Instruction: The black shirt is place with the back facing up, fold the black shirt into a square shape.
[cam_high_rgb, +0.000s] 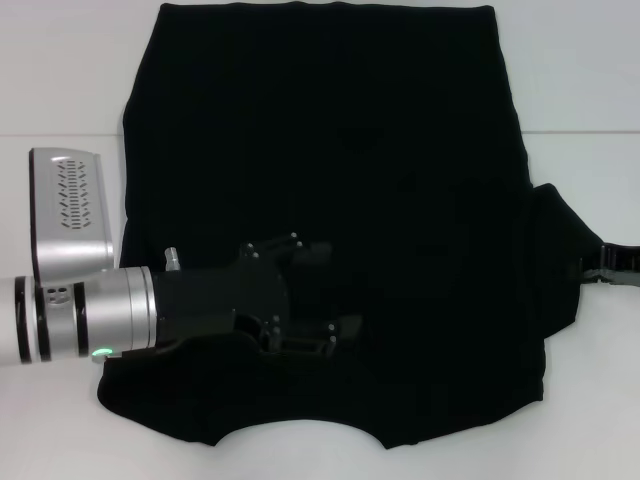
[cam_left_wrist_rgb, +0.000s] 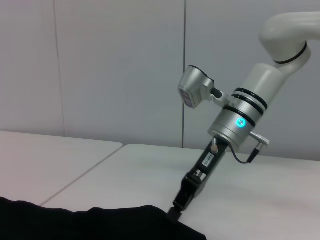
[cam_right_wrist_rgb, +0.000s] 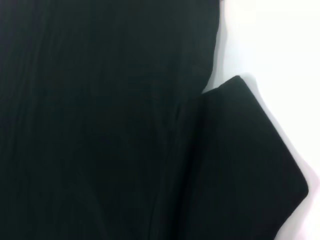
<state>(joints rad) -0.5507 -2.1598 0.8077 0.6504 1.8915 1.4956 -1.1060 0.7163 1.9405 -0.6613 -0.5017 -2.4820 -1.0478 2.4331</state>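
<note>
White worktop (cam_high_rgb: 60, 80). Left tool (cam_high_rgb: 335, 290), jaws apart over the shirt (cam_high_rgb: 400, 150), may drag cloth. Right tool (cam_high_rgb: 600, 268): state unclear.

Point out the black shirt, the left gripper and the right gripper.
black shirt (cam_high_rgb: 400, 200): head view, middle of the back panel.
left gripper (cam_high_rgb: 345, 290): head view, between its fingertips.
right gripper (cam_left_wrist_rgb: 176, 211): left wrist view, tip at the sleeve.
</note>
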